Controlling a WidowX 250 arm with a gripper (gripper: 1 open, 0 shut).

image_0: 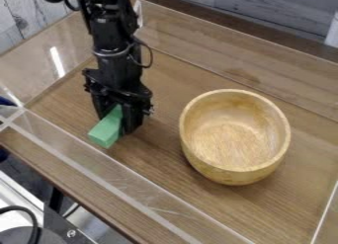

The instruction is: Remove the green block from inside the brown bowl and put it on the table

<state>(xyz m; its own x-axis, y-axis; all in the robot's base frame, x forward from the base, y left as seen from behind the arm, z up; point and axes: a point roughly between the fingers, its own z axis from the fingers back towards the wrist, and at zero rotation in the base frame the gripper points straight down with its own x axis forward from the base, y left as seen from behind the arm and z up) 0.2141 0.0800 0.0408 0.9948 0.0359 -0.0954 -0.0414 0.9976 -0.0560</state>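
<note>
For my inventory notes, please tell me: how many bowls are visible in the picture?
1. The brown bowl stands on the table, to the right of the pincer in the image. No other bowl shows, though the arm could hide something small behind it.

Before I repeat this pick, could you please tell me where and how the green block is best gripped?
I'd take the green block across its narrow width, near the middle, coming from above: it looks like a slim bar, and the gripper already meets it from that side.
</note>
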